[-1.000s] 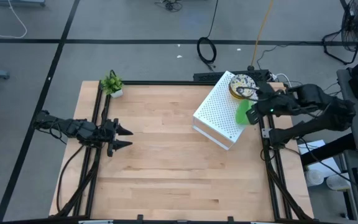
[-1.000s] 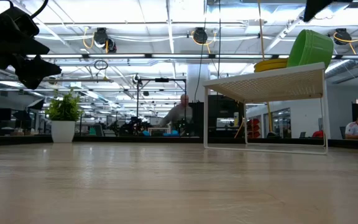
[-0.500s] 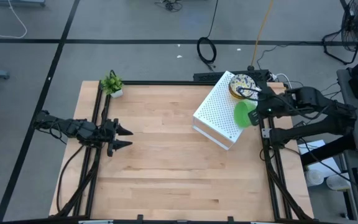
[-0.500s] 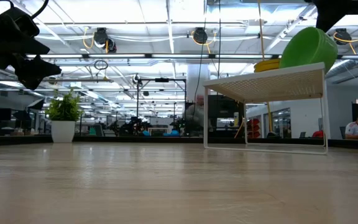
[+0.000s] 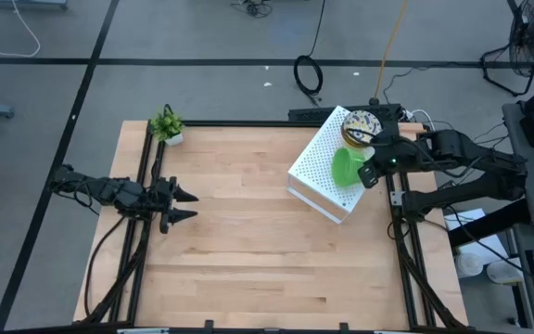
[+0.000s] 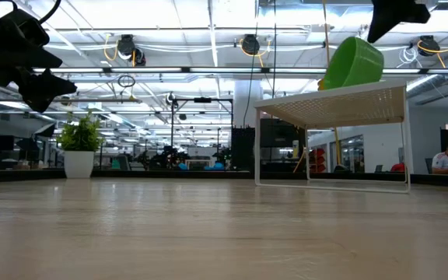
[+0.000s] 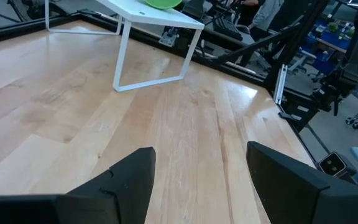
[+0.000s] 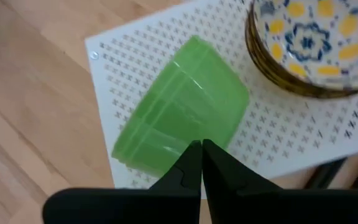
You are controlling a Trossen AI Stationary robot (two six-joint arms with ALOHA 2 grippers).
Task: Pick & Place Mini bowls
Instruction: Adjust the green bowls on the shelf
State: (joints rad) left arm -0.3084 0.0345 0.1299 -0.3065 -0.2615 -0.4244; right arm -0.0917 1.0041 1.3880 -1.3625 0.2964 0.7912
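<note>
Green mini bowls (image 8: 180, 123), nested and tipped on their side, rest on the white perforated rack (image 5: 327, 172), base toward the right claw (image 8: 202, 149) beside the floral bowls (image 8: 319, 42). Left claw (image 5: 185, 205) hovers spread over the counter (image 5: 248, 250).

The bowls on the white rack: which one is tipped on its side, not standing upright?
The green bowl is the tipped one, its base turned toward the right claw, whose fingers are closed together. The floral bowl beside it sits upright on the white rack.
</note>
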